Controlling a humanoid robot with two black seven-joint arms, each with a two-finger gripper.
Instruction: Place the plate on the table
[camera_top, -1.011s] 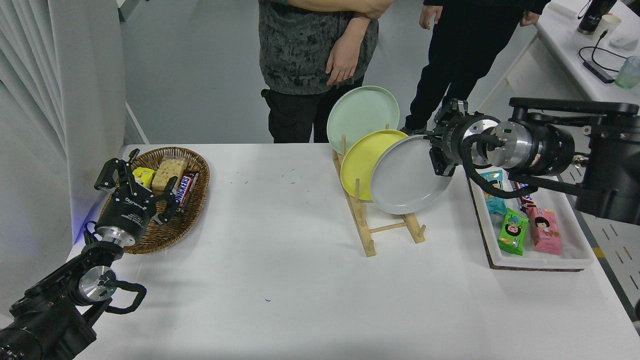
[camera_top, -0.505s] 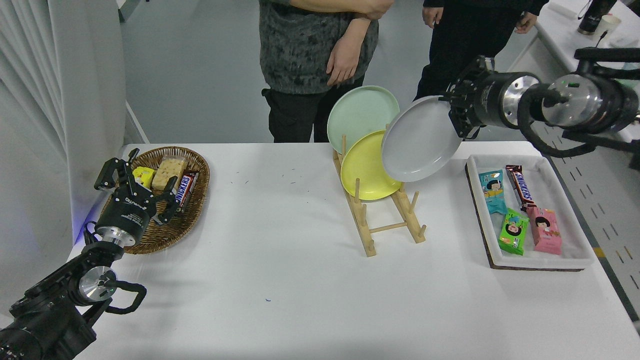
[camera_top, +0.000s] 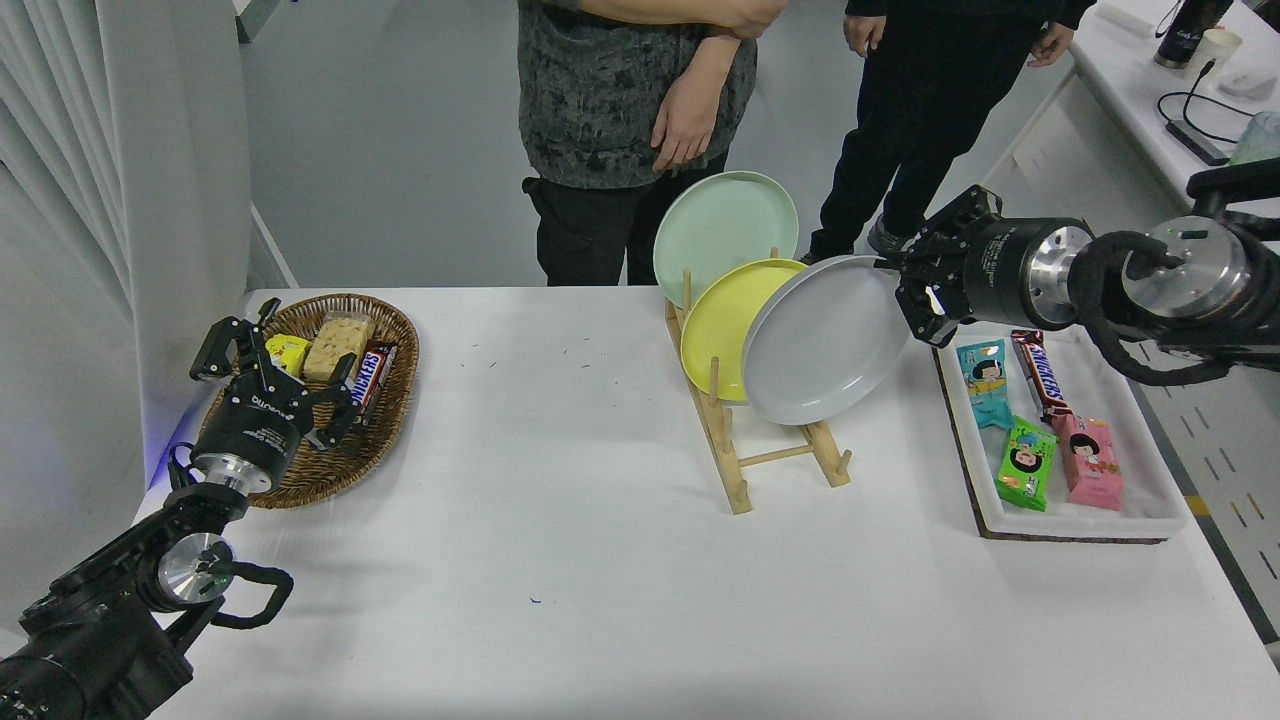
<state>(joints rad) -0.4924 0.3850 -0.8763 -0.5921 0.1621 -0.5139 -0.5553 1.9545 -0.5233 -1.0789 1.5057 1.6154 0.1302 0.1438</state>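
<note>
The light-grey plate (camera_top: 825, 340) hangs tilted, face toward me, over the front end of the wooden rack (camera_top: 738, 478). My right gripper (camera_top: 905, 290) reaches in from the right and is shut on the plate's upper right rim. Whether the plate's lower edge touches the rack I cannot tell. The white table (camera_top: 600, 560) spreads out below it. At the lower left my left gripper (camera_top: 270, 365) stays parked, open, over the wicker basket.
A yellow plate (camera_top: 722, 325) and a mint-green plate (camera_top: 720, 225) stand in the rack behind the grey one. A white tray (camera_top: 1080, 525) of snacks lies at the right, a wicker basket (camera_top: 330, 470) of snacks at the left. Two people stand at the far side.
The right gripper first lifted the grey plate up out of the rack, then brought it back down and left over the rack's front. The left arm has not moved.
</note>
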